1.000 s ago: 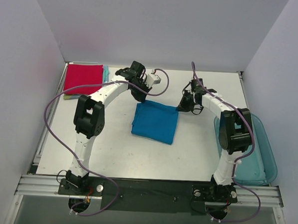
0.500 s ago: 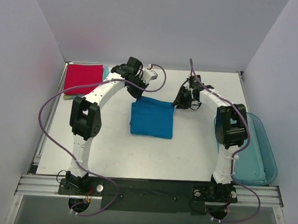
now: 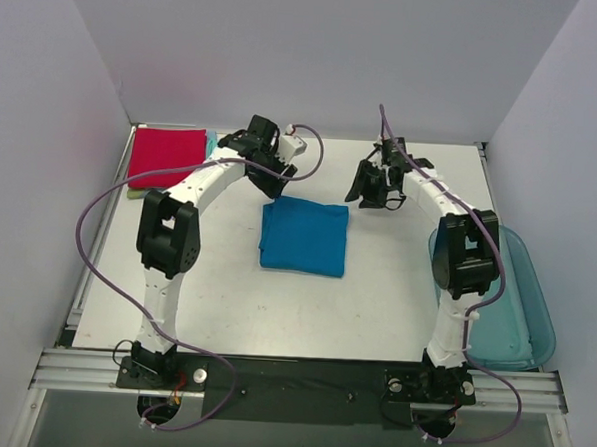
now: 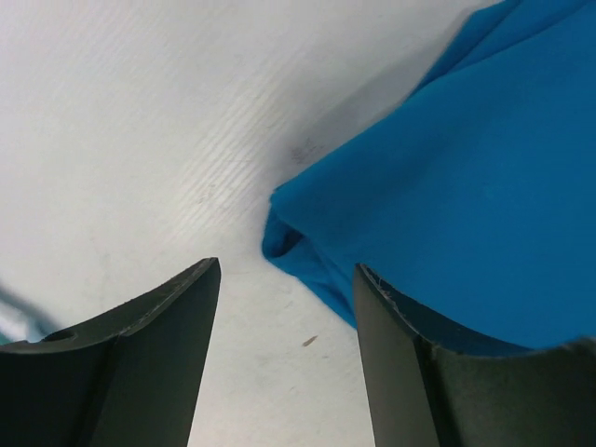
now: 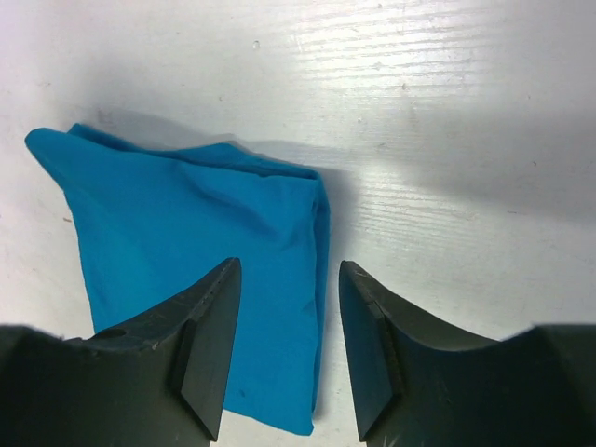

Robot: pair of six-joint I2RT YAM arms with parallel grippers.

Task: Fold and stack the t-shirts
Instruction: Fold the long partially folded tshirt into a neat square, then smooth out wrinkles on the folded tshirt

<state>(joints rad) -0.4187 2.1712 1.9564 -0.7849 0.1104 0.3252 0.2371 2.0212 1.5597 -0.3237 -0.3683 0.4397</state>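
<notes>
The bright blue t-shirt (image 3: 304,237) lies folded into a square at the middle of the white table (image 3: 395,289). The left gripper (image 4: 284,270) hangs over its far left corner, jaws apart and empty. The right gripper (image 5: 287,265) hangs near the far right corner, jaws likewise apart and empty. The red t-shirt (image 3: 166,154) tops a folded stack in the table's far left corner. A translucent blue bin (image 3: 520,305) sits at the right edge.
</notes>
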